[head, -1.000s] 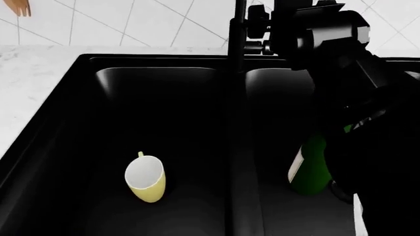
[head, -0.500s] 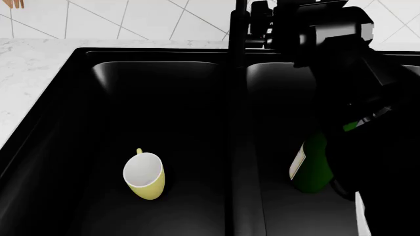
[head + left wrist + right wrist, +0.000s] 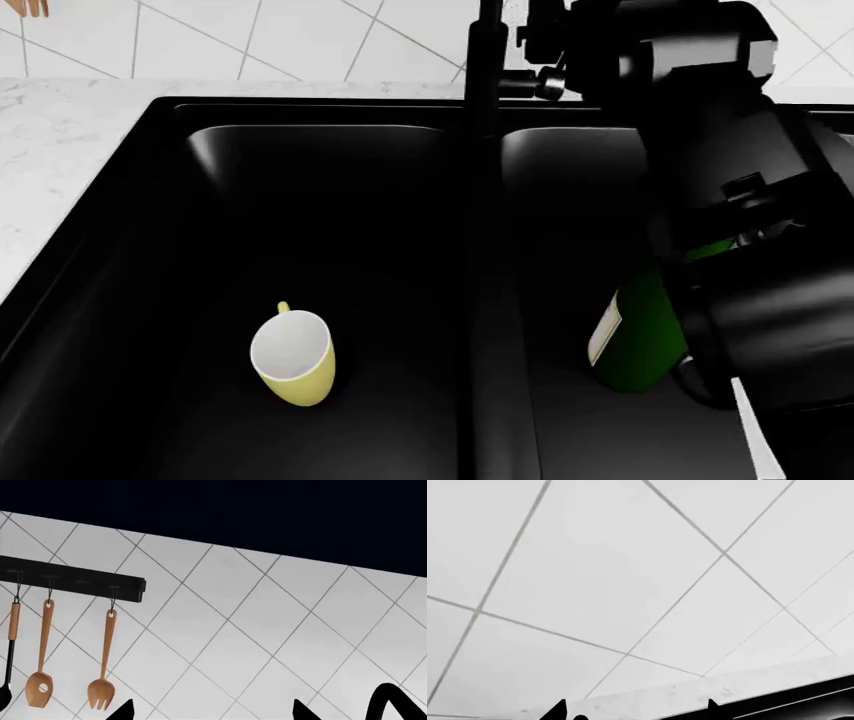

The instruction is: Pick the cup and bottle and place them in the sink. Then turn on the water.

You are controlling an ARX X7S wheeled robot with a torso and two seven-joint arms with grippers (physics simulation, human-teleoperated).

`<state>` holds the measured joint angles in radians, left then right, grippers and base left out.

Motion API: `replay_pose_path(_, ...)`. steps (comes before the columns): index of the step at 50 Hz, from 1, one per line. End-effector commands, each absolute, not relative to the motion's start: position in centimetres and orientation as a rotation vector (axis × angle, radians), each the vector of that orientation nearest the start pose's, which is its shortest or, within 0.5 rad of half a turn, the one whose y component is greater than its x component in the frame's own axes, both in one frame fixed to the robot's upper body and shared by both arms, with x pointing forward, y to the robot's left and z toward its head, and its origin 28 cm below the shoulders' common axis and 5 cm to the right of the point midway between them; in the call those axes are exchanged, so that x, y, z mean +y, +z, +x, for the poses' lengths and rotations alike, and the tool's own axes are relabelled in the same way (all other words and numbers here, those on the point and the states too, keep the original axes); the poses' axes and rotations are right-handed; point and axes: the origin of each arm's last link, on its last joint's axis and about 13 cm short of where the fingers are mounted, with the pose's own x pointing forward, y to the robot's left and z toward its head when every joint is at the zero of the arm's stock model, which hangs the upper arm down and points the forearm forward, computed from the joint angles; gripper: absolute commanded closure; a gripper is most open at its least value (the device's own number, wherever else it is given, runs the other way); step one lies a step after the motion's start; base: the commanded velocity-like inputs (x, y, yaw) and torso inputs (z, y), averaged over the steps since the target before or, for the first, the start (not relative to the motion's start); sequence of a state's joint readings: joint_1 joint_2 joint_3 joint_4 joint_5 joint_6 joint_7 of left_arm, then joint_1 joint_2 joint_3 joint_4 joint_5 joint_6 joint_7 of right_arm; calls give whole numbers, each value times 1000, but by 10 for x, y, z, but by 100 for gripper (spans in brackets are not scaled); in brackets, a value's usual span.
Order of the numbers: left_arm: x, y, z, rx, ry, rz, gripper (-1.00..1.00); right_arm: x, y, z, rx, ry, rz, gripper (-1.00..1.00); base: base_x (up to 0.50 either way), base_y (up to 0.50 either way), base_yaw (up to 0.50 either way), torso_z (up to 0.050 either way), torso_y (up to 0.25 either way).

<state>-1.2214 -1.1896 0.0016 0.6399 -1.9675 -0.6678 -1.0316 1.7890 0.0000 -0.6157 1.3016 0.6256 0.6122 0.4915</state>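
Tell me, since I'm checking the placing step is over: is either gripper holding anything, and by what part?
Nothing is held. The cup lies in the left basin of the sink, the bottle in the right. Both wrist views show fingertips apart with only tiled wall between.

The right arm reaches forward and up, its tool showing parted fingertips.

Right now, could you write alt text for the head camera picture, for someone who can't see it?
A black double-basin sink seen from above: a pale yellow cup stands upright in the left basin, and a dark green bottle rests in the right. The robot's black right arm reaches over the right basin toward the black faucet.
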Motion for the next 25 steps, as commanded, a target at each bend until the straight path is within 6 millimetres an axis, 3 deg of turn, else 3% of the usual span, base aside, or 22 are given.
replay_pose_path(1,292,382,135,-463,6,-164,-100,-81,346,421,165,-399,-145,-100,0,0,0,0,0)
replay_pose_path(25,295,382,134,-466,12,-167,-100,-89,348,419,178,-518,-192,-100,0,0,0,0,0)
